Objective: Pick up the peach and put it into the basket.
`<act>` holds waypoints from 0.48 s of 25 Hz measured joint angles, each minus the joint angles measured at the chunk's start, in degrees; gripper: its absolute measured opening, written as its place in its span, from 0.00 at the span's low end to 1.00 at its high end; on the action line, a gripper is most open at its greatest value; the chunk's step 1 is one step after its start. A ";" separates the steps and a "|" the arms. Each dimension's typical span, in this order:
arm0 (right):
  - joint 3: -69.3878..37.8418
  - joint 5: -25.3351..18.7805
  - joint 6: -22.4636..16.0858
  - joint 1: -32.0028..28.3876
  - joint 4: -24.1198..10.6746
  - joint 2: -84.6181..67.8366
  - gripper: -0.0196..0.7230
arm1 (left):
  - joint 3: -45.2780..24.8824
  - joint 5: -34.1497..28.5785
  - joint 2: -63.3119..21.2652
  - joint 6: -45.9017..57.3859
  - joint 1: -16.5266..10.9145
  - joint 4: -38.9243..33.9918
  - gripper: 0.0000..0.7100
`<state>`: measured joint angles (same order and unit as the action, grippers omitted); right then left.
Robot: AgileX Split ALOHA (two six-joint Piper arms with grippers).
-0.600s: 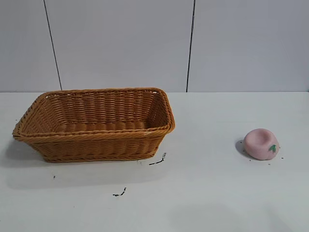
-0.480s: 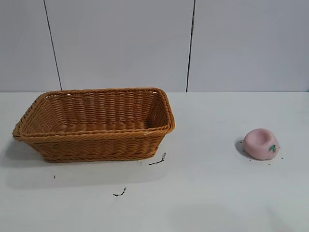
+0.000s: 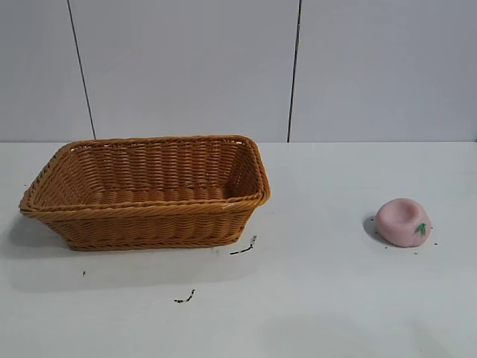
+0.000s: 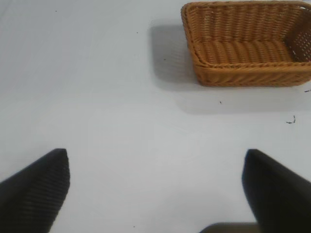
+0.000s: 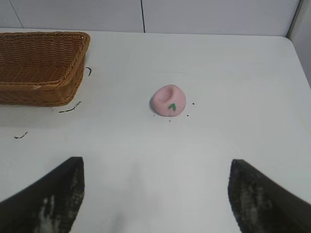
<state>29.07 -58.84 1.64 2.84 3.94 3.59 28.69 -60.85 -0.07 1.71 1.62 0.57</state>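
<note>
Nothing is shifting between the earlier exterior frames and this one — we are seeing the peach (image 3: 403, 221) and the wicker basket (image 3: 146, 192) lying exactly where they were. We are finding the peach resting on the white bench (image 3: 313, 298) toward the right, dimple up and green leaf showing, well apart from the basket, which is sitting empty toward the left. A few dark specks (image 3: 242, 248) are lying on the bench near the basket's corner. Our right end effector (image 5: 155, 194) is hovering short of the peach with its fingers spread wide, gripping nothing. Our left end effector (image 4: 155, 187) is hanging over bare bench near the basket — its fingers are standing wide apart too.
</note>
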 joint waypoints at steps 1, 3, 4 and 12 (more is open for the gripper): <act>0.56 0.11 -0.40 0.00 0.00 2.73 0.87 | 0.00 0.00 0.00 0.00 0.00 0.00 0.98; 2.29 0.52 -0.63 0.00 -0.15 9.46 0.93 | 0.00 0.00 0.00 0.00 0.00 0.00 0.98; 3.23 1.13 -0.69 0.00 -0.22 13.30 0.94 | 0.00 0.00 0.00 0.00 0.00 0.00 0.98; 16.99 4.72 0.01 0.00 -0.30 46.50 0.95 | 0.00 0.00 0.00 0.00 0.00 0.00 0.98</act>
<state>46.06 -54.11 1.64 2.84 3.64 50.09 28.69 -60.85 -0.07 1.71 1.62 0.57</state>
